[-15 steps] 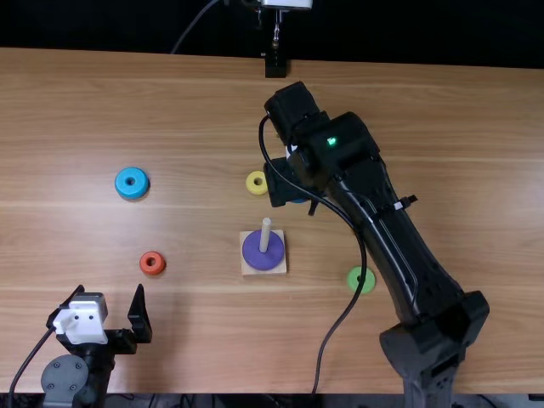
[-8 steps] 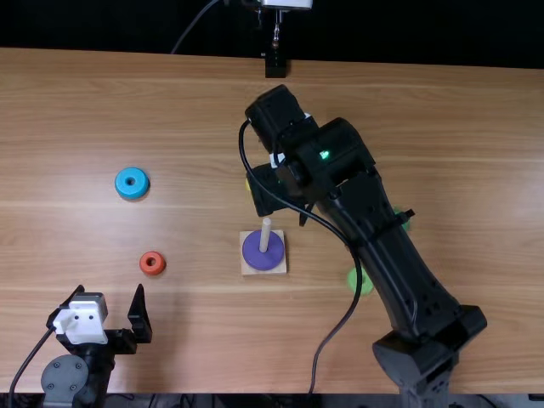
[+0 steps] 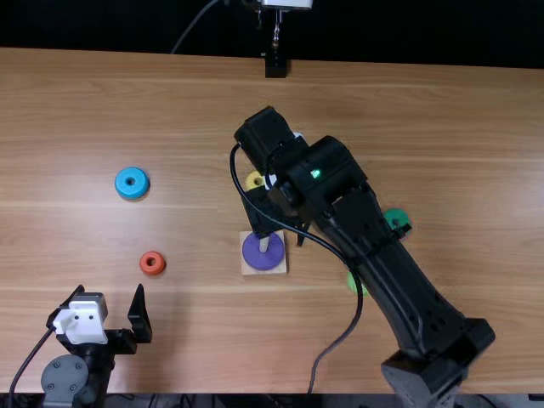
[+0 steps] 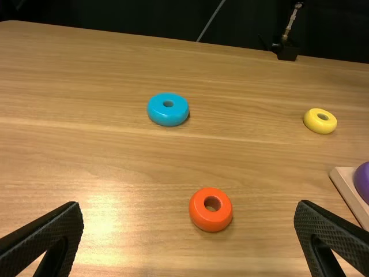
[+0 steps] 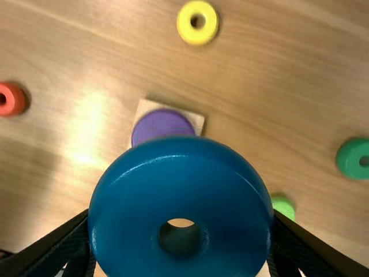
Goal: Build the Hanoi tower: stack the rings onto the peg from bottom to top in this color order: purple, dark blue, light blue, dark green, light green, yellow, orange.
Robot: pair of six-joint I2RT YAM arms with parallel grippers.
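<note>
My right gripper [image 3: 282, 226] is over the back edge of the wooden base [image 3: 246, 269]. The purple ring [image 3: 262, 257] lies on that base around the peg [image 3: 264, 244]. In the right wrist view my right gripper [image 5: 181, 231] is shut on the dark blue ring [image 5: 179, 199], which hides the peg and part of the purple ring [image 5: 161, 125]. My left gripper [image 3: 109, 299] stands open at the near left; in its wrist view the left gripper [image 4: 189, 231] holds nothing, with the orange ring [image 4: 203, 218] beyond its fingers.
The light blue ring [image 3: 122, 192] lies at the left, the yellow ring [image 3: 252, 181] behind the base. Right of the base are the dark green ring [image 3: 393, 212] and light green ring [image 3: 352, 283], partly under the right arm.
My right gripper has moved from behind the base toward the near side and slightly left, reaching the base's back edge. The left arm and the loose rings have kept still.
</note>
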